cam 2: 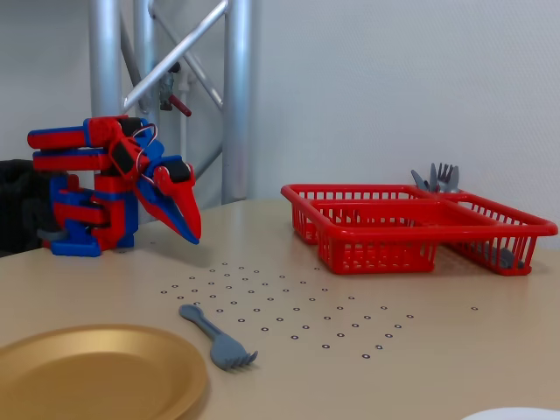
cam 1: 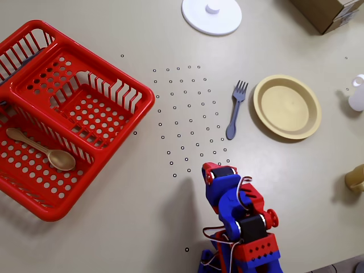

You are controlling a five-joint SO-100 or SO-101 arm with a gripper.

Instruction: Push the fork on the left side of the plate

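Your gripper (cam 2: 191, 229) hangs clenched and empty above the table (cam 1: 142, 216); the fork (cam 1: 235, 110) lies just left of the plate (cam 1: 287, 106) overhead.

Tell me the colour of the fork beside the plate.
Slate blue-grey, clearest in the overhead view: the fork lies just left of the pale-yellow plate.

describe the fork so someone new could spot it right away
In the overhead view, find the round pale-yellow plate on the right. Just left of its rim, apart from it, lies the fork, tines pointing up the picture. It is small, slate-blue plastic, unlike the tan spoon in the red basket.
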